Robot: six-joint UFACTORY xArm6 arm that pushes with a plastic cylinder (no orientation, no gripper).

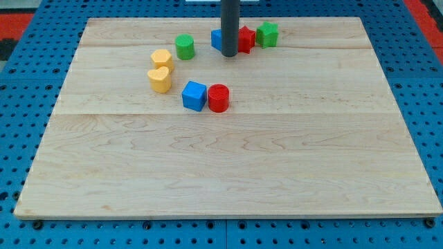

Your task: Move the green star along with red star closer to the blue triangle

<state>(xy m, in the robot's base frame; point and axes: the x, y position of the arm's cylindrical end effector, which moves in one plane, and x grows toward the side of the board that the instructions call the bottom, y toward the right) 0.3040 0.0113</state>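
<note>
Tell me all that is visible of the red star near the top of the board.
The red star is a small, glossy, solid-looking block lying flat near the view's top edge of the wooden board. My rod hides its left part, and my tip ends just at its left. The green star sits right beside it on the view's right, seemingly touching. A blue block, mostly hidden by the rod, lies to the left; its shape cannot be made out.

Straight dark grey cylindrical rod, upright, coming down from the view's top edge slightly right of centre, upper end cut off by the frame, my tip (229, 55) at its lower end, resting at table-top level near the board's top edge
</note>
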